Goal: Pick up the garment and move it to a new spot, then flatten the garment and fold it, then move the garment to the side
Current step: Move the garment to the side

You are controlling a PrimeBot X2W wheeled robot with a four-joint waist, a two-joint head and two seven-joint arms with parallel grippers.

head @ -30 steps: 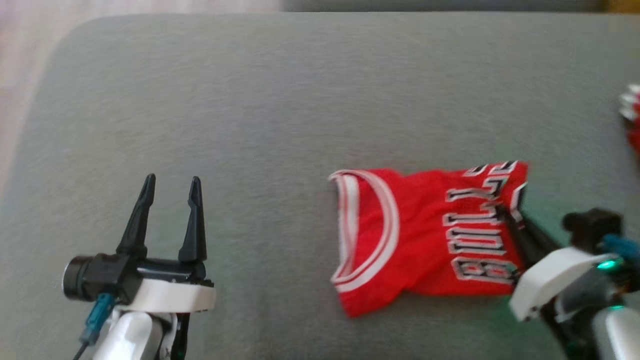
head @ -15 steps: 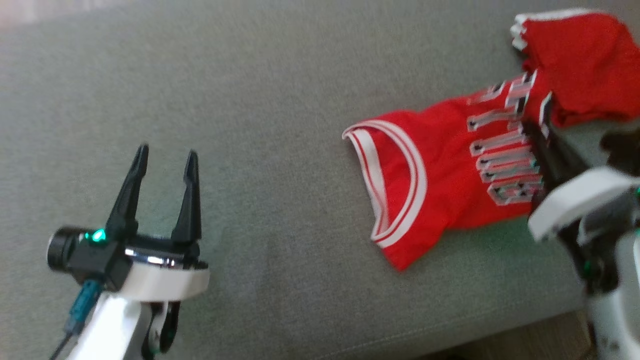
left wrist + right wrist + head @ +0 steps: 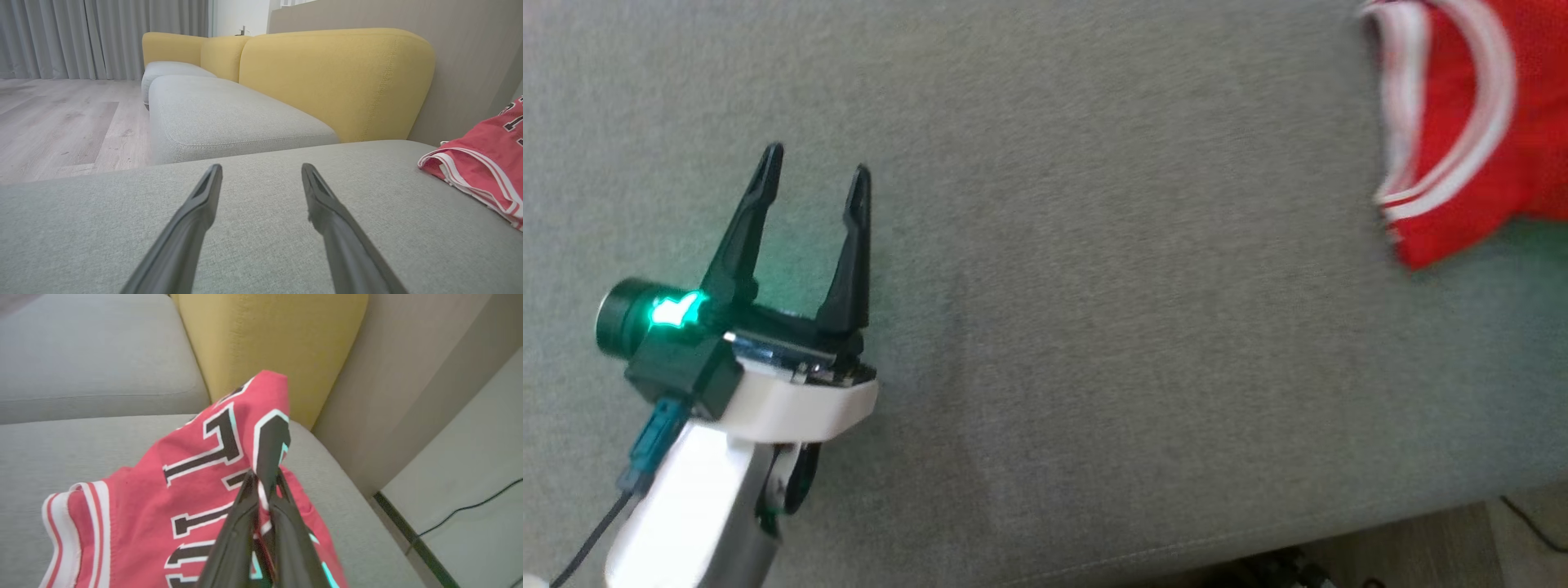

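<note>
Apparently aloft, right pincer (image 3: 265,475) clamps garment (image 3: 143,490); left pincer (image 3: 815,162) hovers splayed.

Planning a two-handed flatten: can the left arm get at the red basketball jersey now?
Likely yes: only bare grey sofa cushion lies between the open left gripper and the red basketball jersey.
</note>
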